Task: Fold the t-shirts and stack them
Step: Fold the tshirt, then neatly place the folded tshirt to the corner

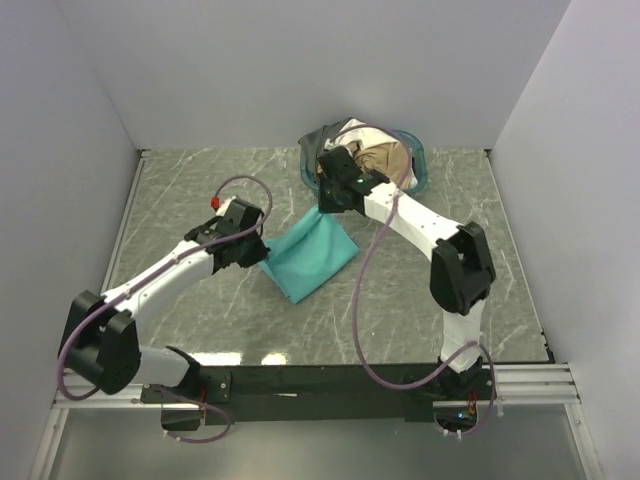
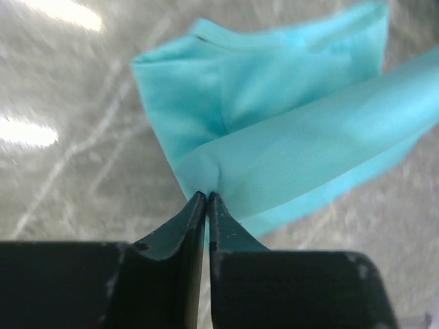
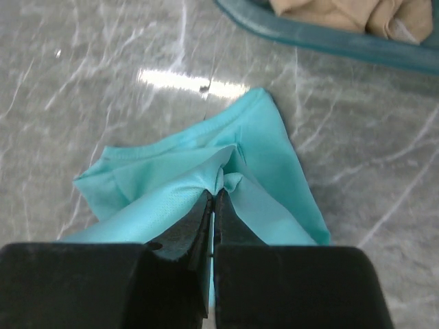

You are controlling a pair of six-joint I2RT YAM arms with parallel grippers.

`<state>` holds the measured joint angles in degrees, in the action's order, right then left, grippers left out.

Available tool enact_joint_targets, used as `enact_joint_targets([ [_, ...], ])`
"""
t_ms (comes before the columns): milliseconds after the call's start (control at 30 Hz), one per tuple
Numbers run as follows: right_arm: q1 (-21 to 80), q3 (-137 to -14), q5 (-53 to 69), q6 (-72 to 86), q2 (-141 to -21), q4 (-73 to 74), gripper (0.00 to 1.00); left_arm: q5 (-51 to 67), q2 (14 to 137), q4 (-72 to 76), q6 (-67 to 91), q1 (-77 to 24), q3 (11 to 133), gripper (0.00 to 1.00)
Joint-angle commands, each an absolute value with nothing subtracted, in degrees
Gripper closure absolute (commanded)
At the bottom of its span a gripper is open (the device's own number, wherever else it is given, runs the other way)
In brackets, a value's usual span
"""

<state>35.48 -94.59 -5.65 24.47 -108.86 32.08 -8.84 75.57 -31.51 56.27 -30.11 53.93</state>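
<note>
We are early in the job, as far as we can judge. Only the teal shirt [image 1: 312, 258] is out on the table [image 1: 200, 180], lying roughly in the middle between the two arms as a partly folded, bunched rectangle rather than a neat flat packet. The left gripper [image 2: 206, 195] has its fingers pressed narrow together on a pinch of the teal shirt at its near-left edge. The right gripper [image 3: 214, 195] is likewise clamped tight on a pucker of the same shirt at the far side, nearer the basket [image 1: 418, 160]. With both arms holding cloth, we read this as a fold in progress, not a finished one. Nothing is stacked yet. The tan shirt [image 1: 380, 155], a dark grey shirt [image 1: 325, 135] and what looks like a pale shirt [image 1: 355, 128] lie crumpled in the basket at the far edge of the table, so we have this fold to finish and those to take out, fold and pile on top.
</note>
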Motion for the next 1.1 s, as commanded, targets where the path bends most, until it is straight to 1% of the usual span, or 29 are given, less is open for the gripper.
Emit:
enact_joint_targets([
  [0,35.24,-99.92,-13.26,26.1,-113.28,26.82,0.98,-14.58,78.57,-30.94,56.42,-27.26,58.18,0.87],
  [100,35.24,-105.19,-16.26,26.98,-118.73,29.69,0.77,-15.2,82.87,-30.67,54.41,-24.97,61.51,0.66],
  [133,35.24,-108.6,-16.35,27.33,-120.05,31.01,0.68,-14.86,83.92,-31.89,53.53,-24.61,63.87,0.52],
  [167,35.16,-110.11,-16.78,27.59,-121.89,32.33,0.63,-15.03,85.68,-32.77,52.92,-24.52,65.11,0.42],
  [200,35.33,-111.34,-16.87,27.77,-122.51,33.3,0.6,-15.81,86.22,-33.65,52.39,-24.43,66.17,0.36],
  [233,35.33,-112.23,-16.53,27.34,-122.61,34.27,0.5,-16.26,86.48,-34.01,52.03,-24.43,67.4,0.3],
  [300,35.33,-111.1,-15.91,26.98,-121.21,34.19,0.49,-16.0,85.52,-33.67,51.42,-24.43,67.33,0.22],
  [367,35.42,-105.93,-15.47,27.25,-117.17,31.48,0.38,-14.51,83.07,-31.57,50.8,-24.43,65.4,0.05],
  [400,35.42,-103.65,-14.16,27.42,-115.59,28.77,0.3,-13.81,82.36,-31.03,50.19,-24.52,64.69,0.01],
  [433,35.51,-99.1,-13.11,27.25,-114.1,27.35,0.27,-13.02,81.66,-30.42,50.01,-24.52,63.12,0.01],
  [533,35.42,-91.53,-11.34,27.6,-107.95,23.56,0.26,-12.22,80.16,-30.58,50.01,-24.52,61.0,0.01],
  [600,35.42,-87.3,-10.64,26.73,-106.1,21.28,0.25,-11.78,78.85,-31.11,50.27,-24.52,59.25,0.01],
  [800,35.42,-81.92,-8.97,23.38,-105.38,19.86,0.25,-11.42,74.27,-30.15,50.62,-24.52,54.41,0.01],
  [1067,35.42,-79.28,-9.41,19.95,-107.14,20.3,0.25,-10.02,68.3,-29.71,52.2,-24.52,47.64,0.0],
])
